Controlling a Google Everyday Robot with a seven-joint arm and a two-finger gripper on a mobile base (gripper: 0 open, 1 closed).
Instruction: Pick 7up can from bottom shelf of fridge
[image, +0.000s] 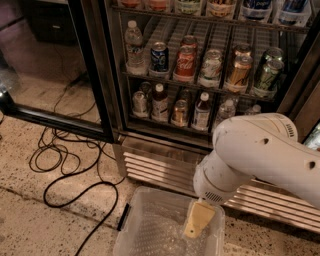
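The fridge (116, 75) stands with its glass door swung open to the left. On the bottom shelf (165, 123) the 7up can (139, 102), small and silvery, is at the far left of the row, next to a dark bottle (159, 102). My gripper (198, 220) hangs low on the big white arm (260, 155), over a clear plastic bin, well below and to the right of the can. The arm hides the right end of the bottom shelf.
A gold-amber can (180, 112) and small bottles (201, 111) share the bottom shelf. The rack above holds a water bottle (134, 47) and several cans. The clear bin (145, 225) sits on the floor before the steel grille (155, 167). Black cables (65, 165) loop at left.
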